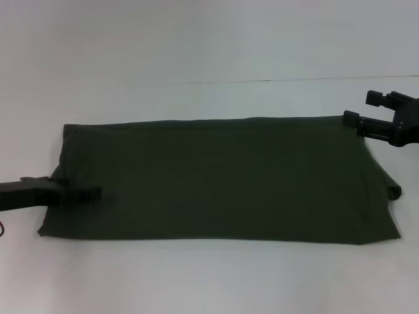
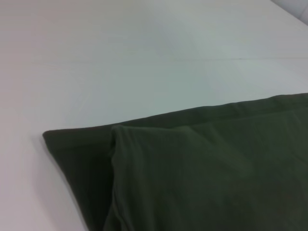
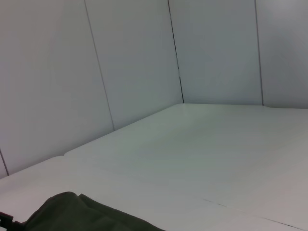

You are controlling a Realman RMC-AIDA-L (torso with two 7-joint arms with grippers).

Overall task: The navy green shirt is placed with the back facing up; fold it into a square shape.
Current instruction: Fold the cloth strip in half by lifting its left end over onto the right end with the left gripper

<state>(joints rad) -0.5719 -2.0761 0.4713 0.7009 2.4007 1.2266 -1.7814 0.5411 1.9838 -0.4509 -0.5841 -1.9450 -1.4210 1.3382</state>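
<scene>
White table [image 1: 196, 39] bears folded navy green shirt [image 1: 216, 176]; left tool [image 1: 91, 193] open over its edge.

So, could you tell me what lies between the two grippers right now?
In the head view, only the shirt spans the stretch between the left gripper, over its left edge, and the right gripper, at its far right corner. Nothing else lies there.
</scene>
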